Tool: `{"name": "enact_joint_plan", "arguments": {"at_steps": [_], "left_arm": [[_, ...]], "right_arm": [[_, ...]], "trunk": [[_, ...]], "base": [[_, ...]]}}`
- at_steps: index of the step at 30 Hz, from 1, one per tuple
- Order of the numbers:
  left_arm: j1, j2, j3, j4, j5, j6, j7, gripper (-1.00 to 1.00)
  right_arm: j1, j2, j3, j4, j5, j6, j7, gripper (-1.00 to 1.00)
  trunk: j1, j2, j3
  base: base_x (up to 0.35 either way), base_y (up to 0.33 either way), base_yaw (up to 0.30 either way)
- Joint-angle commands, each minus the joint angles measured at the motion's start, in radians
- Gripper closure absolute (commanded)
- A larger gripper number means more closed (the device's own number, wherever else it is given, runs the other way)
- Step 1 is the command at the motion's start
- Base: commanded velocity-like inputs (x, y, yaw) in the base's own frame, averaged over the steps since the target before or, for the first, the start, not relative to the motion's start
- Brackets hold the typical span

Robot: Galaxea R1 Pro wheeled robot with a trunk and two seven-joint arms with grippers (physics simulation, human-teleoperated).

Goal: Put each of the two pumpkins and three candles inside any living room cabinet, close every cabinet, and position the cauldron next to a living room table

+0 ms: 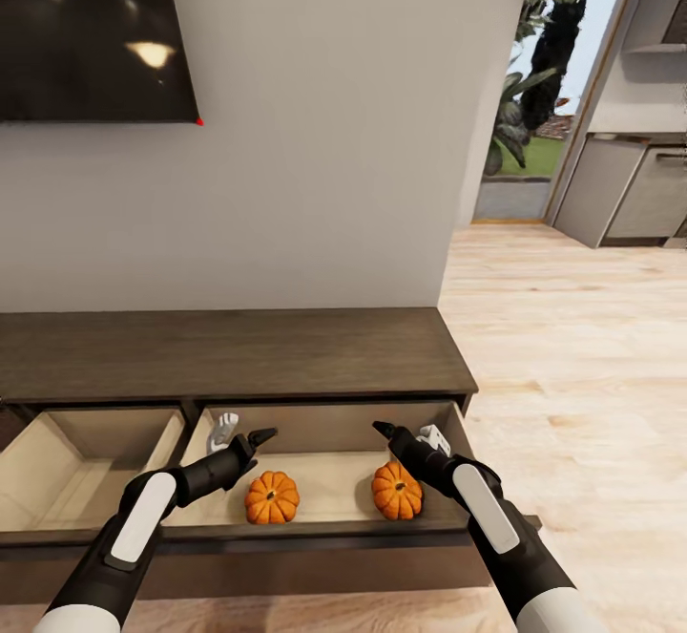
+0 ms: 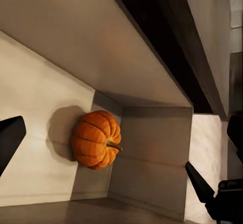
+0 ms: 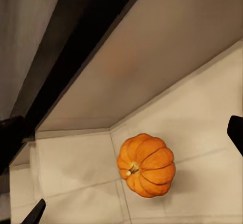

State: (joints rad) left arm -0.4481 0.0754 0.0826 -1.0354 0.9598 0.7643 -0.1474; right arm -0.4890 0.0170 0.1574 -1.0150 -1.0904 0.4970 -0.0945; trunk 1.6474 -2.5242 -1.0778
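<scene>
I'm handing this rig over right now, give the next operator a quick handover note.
Left gripper: open, empty, above the open right-hand drawer.
Right gripper: open, empty, above the same drawer.
Both pumpkins lie on that drawer's floor: one toward its left, one toward its right, apart from each other.
The left-hand drawer of the cabinet is open too.
Done: pumpkins stowed.
Left: three candles, closing both drawers, placing the cauldron by a table.

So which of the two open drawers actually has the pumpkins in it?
The right-hand drawer, the one both grippers are over: both pumpkins sit on its pale floor near the front. The left-hand drawer shows only bare beige interior.
</scene>
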Motion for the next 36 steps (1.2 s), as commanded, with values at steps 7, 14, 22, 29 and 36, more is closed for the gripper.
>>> {"name": "enact_joint_plan", "arguments": {"at_steps": [7, 14, 22, 29, 36], "left_arm": [[-0.001, 0.000, 0.002, 0.000, -0.001, 0.007, -0.004, -1.00], [-0.001, 0.001, 0.003, 0.000, -0.001, 0.014, -0.006, -1.00], [0.000, 0.001, 0.003, 0.000, -0.001, 0.018, -0.006, -1.00], [0.000, 0.001, 0.005, 0.000, -0.001, 0.018, -0.006, -1.00], [0.000, 0.002, 0.007, -0.049, -0.002, 0.017, -0.011, -1.00]], "right_arm": [[0.000, 0.000, 0.001, -0.001, -0.018, 0.018, -0.007, -1.00], [0.000, 0.000, 0.001, -0.002, -0.018, 0.023, -0.007, -1.00], [0.000, 0.000, 0.001, -0.003, -0.015, 0.023, -0.007, -1.00], [0.000, -0.001, 0.002, -0.013, -0.018, 0.023, -0.007, -1.00], [0.000, 0.000, 0.002, -0.016, -0.019, 0.023, -0.007, -1.00]], "trunk": [[-0.003, 0.001, 0.026], [-0.006, 0.003, 0.053], [-0.010, 0.005, 0.084], [-0.013, 0.006, 0.111], [-0.015, 0.007, 0.128]], "base": [[0.000, 0.000, 0.000], [0.000, 0.000, 0.000], [0.000, 0.000, 0.000], [0.000, 0.000, 0.000], [0.000, 0.000, 0.020]]}}
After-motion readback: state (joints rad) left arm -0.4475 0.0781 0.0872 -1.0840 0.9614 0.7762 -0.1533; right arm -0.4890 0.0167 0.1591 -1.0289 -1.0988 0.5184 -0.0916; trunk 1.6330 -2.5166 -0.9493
